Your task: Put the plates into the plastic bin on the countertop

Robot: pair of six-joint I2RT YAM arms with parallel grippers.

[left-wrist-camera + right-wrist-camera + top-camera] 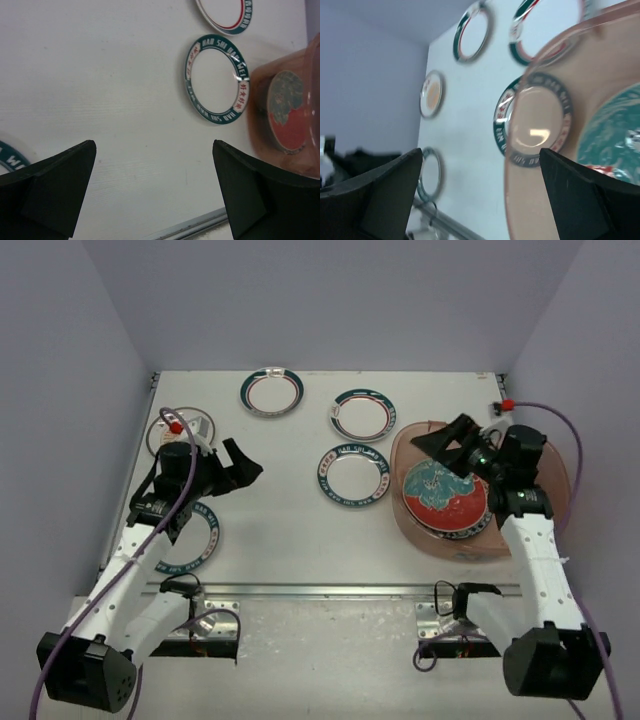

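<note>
Both claws are spread and empty. The right gripper [452,447] hovers over the plastic bin [403,523] at the right, where a red-and-teal plate [445,498] lies inside. The left gripper [243,466] hangs over the white countertop [290,525] at the left, and a teal-rimmed plate [353,476] lies just left of the bin.
</note>
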